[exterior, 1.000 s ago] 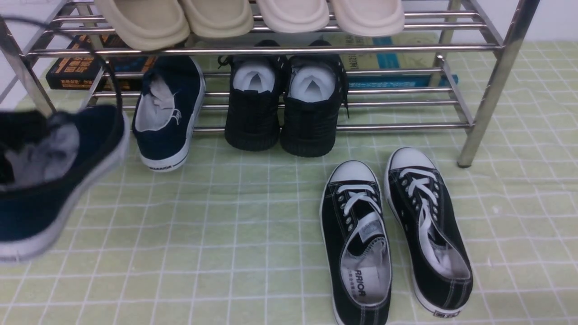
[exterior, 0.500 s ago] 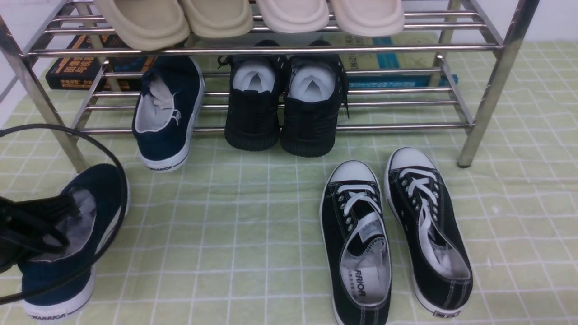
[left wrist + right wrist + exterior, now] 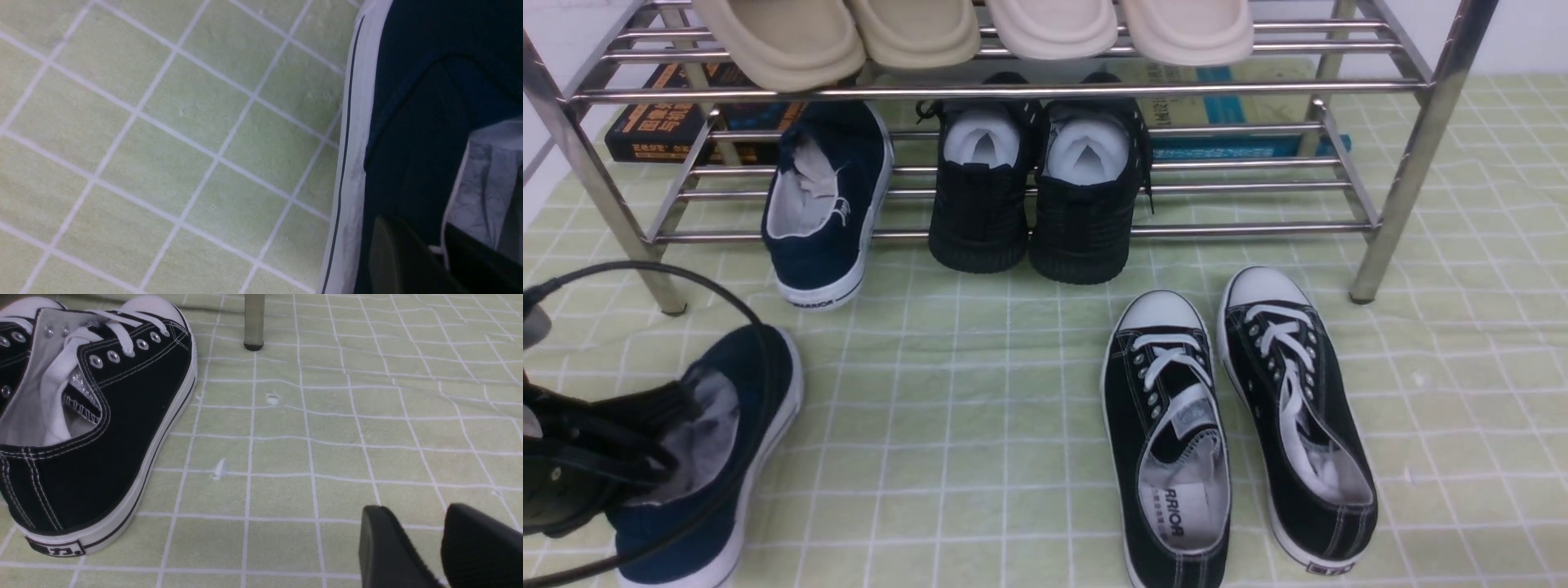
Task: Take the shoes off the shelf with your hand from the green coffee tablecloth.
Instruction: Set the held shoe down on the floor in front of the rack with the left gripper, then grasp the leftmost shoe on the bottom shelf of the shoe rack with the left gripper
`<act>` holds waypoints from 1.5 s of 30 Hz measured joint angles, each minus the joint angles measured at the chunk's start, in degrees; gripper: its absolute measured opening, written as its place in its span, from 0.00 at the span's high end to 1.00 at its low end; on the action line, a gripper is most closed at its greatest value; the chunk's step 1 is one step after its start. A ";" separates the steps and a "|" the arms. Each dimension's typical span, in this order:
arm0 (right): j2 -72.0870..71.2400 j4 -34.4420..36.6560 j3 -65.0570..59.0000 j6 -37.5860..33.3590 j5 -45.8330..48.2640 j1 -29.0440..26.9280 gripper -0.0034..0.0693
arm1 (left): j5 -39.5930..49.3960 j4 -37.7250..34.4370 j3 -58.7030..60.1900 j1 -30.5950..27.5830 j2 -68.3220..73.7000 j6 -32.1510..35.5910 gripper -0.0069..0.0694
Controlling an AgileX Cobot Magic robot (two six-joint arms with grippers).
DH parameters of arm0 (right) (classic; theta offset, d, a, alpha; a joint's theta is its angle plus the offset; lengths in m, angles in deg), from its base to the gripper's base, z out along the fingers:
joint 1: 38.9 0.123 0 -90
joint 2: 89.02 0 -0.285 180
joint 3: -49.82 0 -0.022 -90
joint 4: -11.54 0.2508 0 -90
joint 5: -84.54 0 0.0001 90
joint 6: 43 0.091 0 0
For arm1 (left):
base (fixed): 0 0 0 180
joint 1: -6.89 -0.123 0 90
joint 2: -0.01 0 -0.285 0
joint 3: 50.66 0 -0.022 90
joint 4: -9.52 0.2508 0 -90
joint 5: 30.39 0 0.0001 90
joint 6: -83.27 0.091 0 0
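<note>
One navy slip-on shoe [image 3: 731, 441] with a white sole is low over the green coffee tablecloth [image 3: 980, 425] at the front left. My left gripper [image 3: 621, 445] is shut on its side wall, one finger [image 3: 392, 253] outside and the other inside against the grey lining. In the left wrist view the shoe [image 3: 416, 122] lies close to the cloth [image 3: 163, 143]; I cannot tell whether it touches. The second navy shoe [image 3: 829, 204] lies on the lower tier of the chrome shelf [image 3: 1013, 90], heel over the front rail. My right gripper [image 3: 425, 522] hovers open over bare cloth.
A black lace-up pair [image 3: 1168, 433] [image 3: 1294, 408] lies on the cloth at the front right, near my right gripper [image 3: 94, 428]. A black knit pair [image 3: 1033, 196] sits on the lower tier and beige slippers [image 3: 972, 33] on top. Books [image 3: 662, 122] lie behind. The shelf legs [image 3: 1372, 269] [image 3: 645, 269] stand on the cloth.
My left gripper has carried the navy shoe down from shelf height to the cloth at the front left, then shifted it slightly right. The other shoes have not moved.
</note>
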 joint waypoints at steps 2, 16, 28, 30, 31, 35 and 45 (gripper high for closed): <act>0.00 0.00 0.00 0.00 0.00 0.00 0.63 | -0.78 -1.00 0.18 0.00 0.00 0.89 0.85; 0.00 0.00 0.00 0.00 0.00 0.00 0.63 | -7.06 -4.70 0.18 0.00 4.81 1.56 0.85; 0.00 0.00 0.00 0.00 0.00 0.00 0.63 | -6.74 -5.23 0.11 0.00 9.23 4.45 0.71; 0.00 0.00 0.00 0.00 0.00 0.00 0.63 | -3.69 -5.57 -1.71 0.00 8.91 4.53 0.57; 0.00 0.00 0.00 0.00 0.00 0.00 0.63 | -3.69 -5.57 -1.94 0.00 8.91 4.53 0.56; 0.00 0.00 0.00 0.00 0.00 0.00 0.63 | 2.01 -5.57 -9.80 0.00 7.48 5.16 0.38; 0.00 0.00 0.00 0.00 0.00 0.00 0.63 | 2.17 -6.38 -26.60 0.00 13.80 9.92 0.31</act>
